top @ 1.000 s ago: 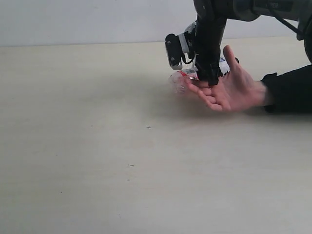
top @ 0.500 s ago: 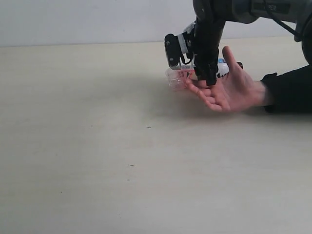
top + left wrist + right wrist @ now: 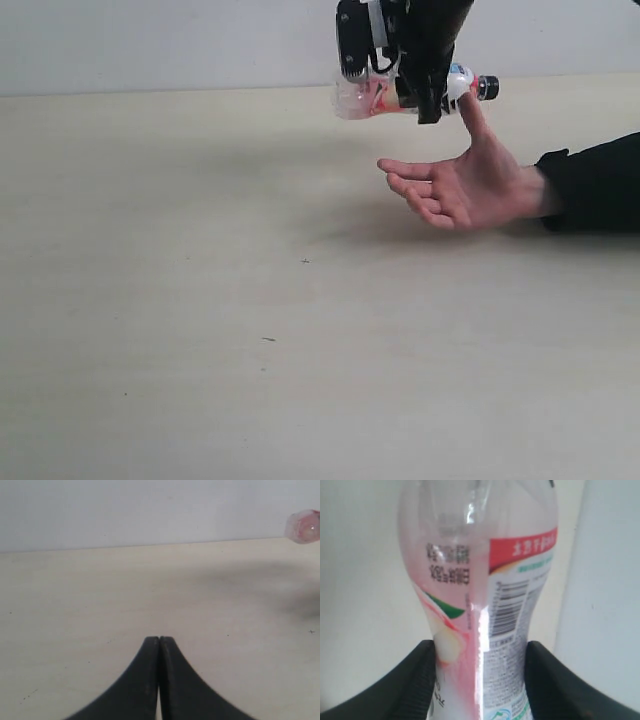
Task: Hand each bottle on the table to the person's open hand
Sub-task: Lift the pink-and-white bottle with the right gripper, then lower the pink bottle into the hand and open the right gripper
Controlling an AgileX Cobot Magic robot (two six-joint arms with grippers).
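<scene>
R gripper holds pinkish bottle horiz. above open hand

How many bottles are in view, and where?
1. A clear plastic bottle with pinkish label and black cap lies sideways in the right gripper, above the person's open hand. Others may be out of frame.

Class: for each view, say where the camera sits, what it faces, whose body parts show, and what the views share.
Exterior: off the arms, low, looking across the table; right gripper holds the bottle near the person's open hand.
Left wrist: on the left arm, facing across the table; own shut fingers in front.
Right wrist: on the right arm, facing along the bottle between its fingers.
Shared: the bottle, in all three; left wrist sees its end.
</scene>
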